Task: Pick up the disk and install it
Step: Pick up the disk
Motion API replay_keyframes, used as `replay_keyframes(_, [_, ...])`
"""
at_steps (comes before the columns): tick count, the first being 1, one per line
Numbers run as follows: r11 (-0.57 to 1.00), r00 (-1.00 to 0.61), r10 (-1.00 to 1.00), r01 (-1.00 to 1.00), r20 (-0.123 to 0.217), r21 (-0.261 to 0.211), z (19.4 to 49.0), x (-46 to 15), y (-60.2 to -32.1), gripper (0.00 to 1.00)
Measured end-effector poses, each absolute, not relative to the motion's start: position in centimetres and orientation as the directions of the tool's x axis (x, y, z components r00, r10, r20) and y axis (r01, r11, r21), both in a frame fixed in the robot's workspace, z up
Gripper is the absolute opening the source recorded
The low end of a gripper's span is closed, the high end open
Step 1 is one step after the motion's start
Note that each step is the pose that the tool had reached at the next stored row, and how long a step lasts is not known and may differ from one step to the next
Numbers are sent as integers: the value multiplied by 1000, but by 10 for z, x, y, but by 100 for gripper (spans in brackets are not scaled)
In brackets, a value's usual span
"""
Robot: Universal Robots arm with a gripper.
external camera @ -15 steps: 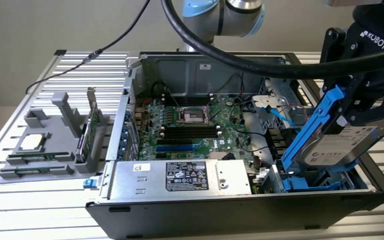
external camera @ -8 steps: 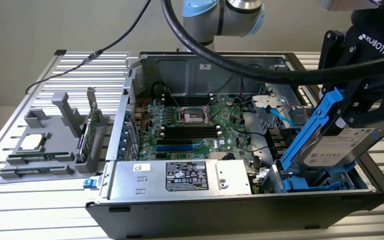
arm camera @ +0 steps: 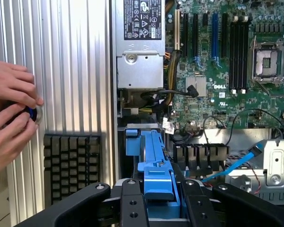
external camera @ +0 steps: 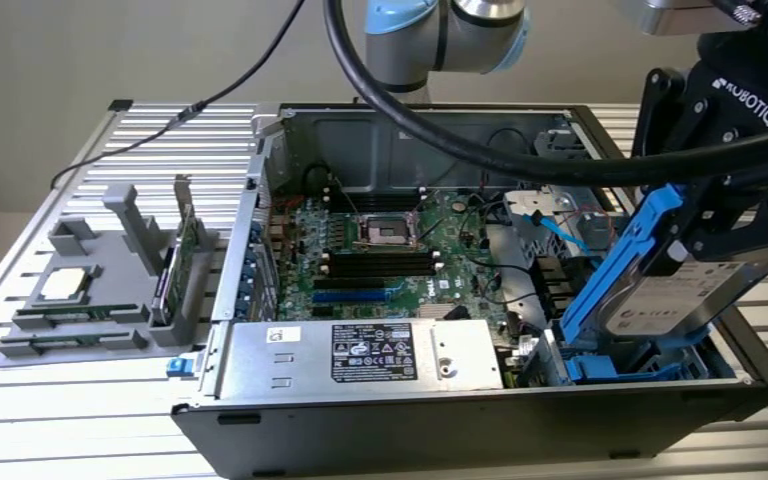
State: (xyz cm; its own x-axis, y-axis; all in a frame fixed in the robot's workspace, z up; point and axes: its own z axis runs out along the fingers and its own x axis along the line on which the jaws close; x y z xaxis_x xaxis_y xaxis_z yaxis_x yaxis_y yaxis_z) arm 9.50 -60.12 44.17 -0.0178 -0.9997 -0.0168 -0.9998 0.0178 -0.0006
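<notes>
one black two-fingered gripper (external camera: 727,226) pinches the disk (external camera: 662,302), a flat silver-grey metal hard drive with a white label in a bright blue plastic carrier, with its jaws pressed against the carrier's two sides. the disk hangs steeply tilted, its lower end reaching the blue plastic bay (external camera: 631,370) at the exterior view's right of the open black computer case (external camera: 491,432), beside the green motherboard (external camera: 364,262). two hands (arm camera: 12,111) of a person touch a small round blue object on the ribbed aluminium table (arm camera: 71,71).
</notes>
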Motion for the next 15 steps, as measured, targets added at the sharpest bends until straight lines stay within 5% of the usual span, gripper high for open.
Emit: replay_keyframes(15, [17,-17,-1000,-1000,-17,-1,436,96,-599,33])
